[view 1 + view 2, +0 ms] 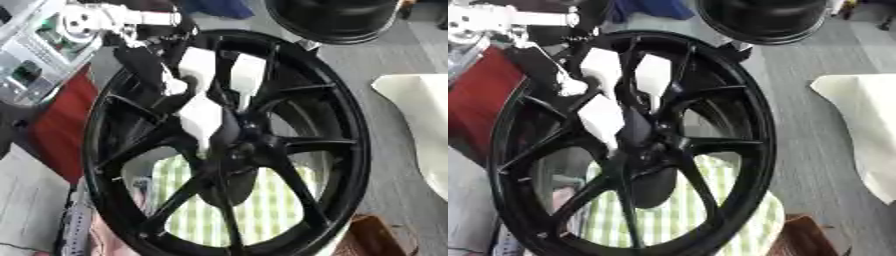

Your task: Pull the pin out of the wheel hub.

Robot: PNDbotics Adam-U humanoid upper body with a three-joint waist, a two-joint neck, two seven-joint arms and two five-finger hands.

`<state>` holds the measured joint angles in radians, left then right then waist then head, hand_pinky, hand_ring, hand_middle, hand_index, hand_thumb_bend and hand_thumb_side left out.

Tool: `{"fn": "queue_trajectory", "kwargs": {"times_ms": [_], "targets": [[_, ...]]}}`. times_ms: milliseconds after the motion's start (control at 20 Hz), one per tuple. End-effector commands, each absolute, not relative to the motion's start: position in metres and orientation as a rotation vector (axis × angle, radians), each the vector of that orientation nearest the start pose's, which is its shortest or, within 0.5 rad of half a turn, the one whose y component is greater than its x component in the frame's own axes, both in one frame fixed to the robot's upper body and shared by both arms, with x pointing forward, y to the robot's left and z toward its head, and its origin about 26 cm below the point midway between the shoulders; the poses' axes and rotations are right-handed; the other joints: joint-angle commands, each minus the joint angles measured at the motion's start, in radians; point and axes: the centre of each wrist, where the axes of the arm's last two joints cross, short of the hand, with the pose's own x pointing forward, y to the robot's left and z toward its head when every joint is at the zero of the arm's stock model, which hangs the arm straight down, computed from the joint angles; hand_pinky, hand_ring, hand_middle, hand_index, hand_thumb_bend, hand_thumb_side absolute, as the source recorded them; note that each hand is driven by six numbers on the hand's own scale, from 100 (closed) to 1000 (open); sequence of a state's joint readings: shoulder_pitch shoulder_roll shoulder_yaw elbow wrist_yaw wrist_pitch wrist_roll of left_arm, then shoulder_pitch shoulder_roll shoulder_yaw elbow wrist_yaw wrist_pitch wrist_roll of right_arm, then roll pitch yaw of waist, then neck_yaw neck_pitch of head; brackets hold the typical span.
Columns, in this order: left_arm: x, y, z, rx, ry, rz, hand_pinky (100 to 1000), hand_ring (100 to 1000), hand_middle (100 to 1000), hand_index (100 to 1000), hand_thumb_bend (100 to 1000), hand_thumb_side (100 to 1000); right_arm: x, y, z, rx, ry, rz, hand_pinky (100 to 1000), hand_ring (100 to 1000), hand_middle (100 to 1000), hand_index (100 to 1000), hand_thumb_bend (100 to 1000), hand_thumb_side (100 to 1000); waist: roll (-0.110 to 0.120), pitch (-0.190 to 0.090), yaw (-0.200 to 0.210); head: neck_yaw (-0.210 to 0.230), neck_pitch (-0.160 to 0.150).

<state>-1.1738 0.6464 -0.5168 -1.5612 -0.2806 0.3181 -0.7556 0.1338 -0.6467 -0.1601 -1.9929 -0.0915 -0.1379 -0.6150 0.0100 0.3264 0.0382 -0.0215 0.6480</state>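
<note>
A large black spoked wheel (341, 125) stands tilted and fills most of both views. Its hub (243, 146) sits at the centre where the spokes meet. My left hand (203, 112), black with white pads, comes in from the upper left and lies over the upper spokes, its tip up and left of the hub. The dark hub hides the pin; I cannot make it out. Whether the hand holds anything there does not show. My right hand is in neither view.
A green and white checked cloth (262, 202) lies behind the lower spokes. A second black round part (337, 20) stands at the top. A white sheet (420, 115) lies right, a red thing (61, 120) left, a brown box (376, 237) at the lower right.
</note>
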Motion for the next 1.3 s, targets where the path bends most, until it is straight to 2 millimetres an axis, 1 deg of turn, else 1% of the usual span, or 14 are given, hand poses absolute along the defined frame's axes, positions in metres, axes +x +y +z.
{"fn": "queue_trajectory", "kwargs": {"times_ms": [50, 200, 350, 450, 600, 800, 900, 1000, 1050, 1100, 1150, 1200, 1250, 1300], "targets": [[0.364, 0.17, 0.393, 0.539, -1.606, -1.692, 752, 478, 332, 443, 100, 143, 0.235, -0.38, 0.154, -0.851, -2.121, -0.095, 543, 608, 534, 578, 100, 228, -0.003, -0.024, 0.002, -0.005, -0.003], [0.358, 0.183, 0.41, 0.549, -1.658, -1.65, 754, 474, 330, 444, 100, 152, 0.234, -0.381, 0.153, -0.855, -2.119, -0.095, 543, 608, 534, 578, 100, 226, -0.005, -0.026, 0.008, -0.011, -0.001], [0.351, 0.208, 0.423, 0.567, -1.711, -1.565, 763, 474, 328, 446, 100, 167, 0.233, -0.382, 0.152, -0.866, -2.116, -0.095, 544, 608, 534, 578, 100, 224, -0.007, -0.028, 0.018, -0.02, 0.0], [0.346, 0.235, 0.429, 0.601, -1.741, -1.471, 769, 473, 329, 449, 100, 178, 0.231, -0.384, 0.151, -0.879, -2.113, -0.099, 545, 608, 535, 578, 100, 222, -0.008, -0.029, 0.027, -0.03, 0.003], [0.337, 0.287, 0.432, 0.678, -1.75, -1.293, 778, 474, 334, 461, 100, 202, 0.228, -0.387, 0.15, -0.902, -2.114, -0.111, 546, 608, 535, 579, 100, 217, -0.011, -0.03, 0.04, -0.045, 0.005], [0.328, 0.353, 0.421, 0.728, -1.713, -1.07, 791, 486, 354, 487, 100, 210, 0.225, -0.391, 0.15, -0.932, -2.118, -0.121, 548, 609, 536, 581, 100, 210, -0.019, -0.035, 0.055, -0.055, 0.005], [0.325, 0.377, 0.412, 0.747, -1.689, -1.002, 805, 505, 382, 519, 100, 213, 0.224, -0.393, 0.15, -0.944, -2.12, -0.128, 549, 609, 537, 581, 100, 207, -0.024, -0.037, 0.062, -0.057, 0.004], [0.323, 0.393, 0.403, 0.747, -1.673, -0.976, 822, 531, 433, 576, 100, 203, 0.223, -0.394, 0.15, -0.95, -2.122, -0.134, 550, 609, 537, 582, 100, 206, -0.03, -0.039, 0.067, -0.057, 0.004], [0.321, 0.399, 0.4, 0.745, -1.666, -0.975, 824, 535, 439, 583, 100, 207, 0.223, -0.395, 0.151, -0.951, -2.123, -0.135, 550, 609, 537, 582, 100, 206, -0.032, -0.04, 0.069, -0.057, 0.004], [0.32, 0.404, 0.395, 0.739, -1.658, -0.98, 845, 575, 501, 656, 100, 244, 0.223, -0.395, 0.151, -0.952, -2.124, -0.136, 550, 609, 537, 582, 100, 205, -0.035, -0.041, 0.072, -0.057, 0.005], [0.319, 0.408, 0.392, 0.737, -1.652, -0.989, 850, 585, 516, 671, 100, 250, 0.223, -0.395, 0.151, -0.953, -2.124, -0.137, 550, 609, 537, 582, 100, 205, -0.038, -0.042, 0.074, -0.057, 0.005], [0.317, 0.411, 0.388, 0.736, -1.646, -1.002, 868, 637, 589, 733, 100, 281, 0.223, -0.396, 0.151, -0.954, -2.124, -0.138, 550, 608, 537, 581, 100, 204, -0.041, -0.043, 0.077, -0.059, 0.004], [0.316, 0.415, 0.385, 0.739, -1.64, -1.012, 874, 653, 610, 748, 100, 289, 0.222, -0.396, 0.151, -0.954, -2.124, -0.139, 550, 608, 537, 581, 100, 204, -0.043, -0.044, 0.079, -0.059, 0.004], [0.315, 0.418, 0.383, 0.747, -1.636, -1.017, 911, 746, 726, 821, 100, 353, 0.222, -0.396, 0.151, -0.954, -2.123, -0.141, 549, 608, 537, 581, 100, 204, -0.046, -0.045, 0.081, -0.061, 0.003]]}}
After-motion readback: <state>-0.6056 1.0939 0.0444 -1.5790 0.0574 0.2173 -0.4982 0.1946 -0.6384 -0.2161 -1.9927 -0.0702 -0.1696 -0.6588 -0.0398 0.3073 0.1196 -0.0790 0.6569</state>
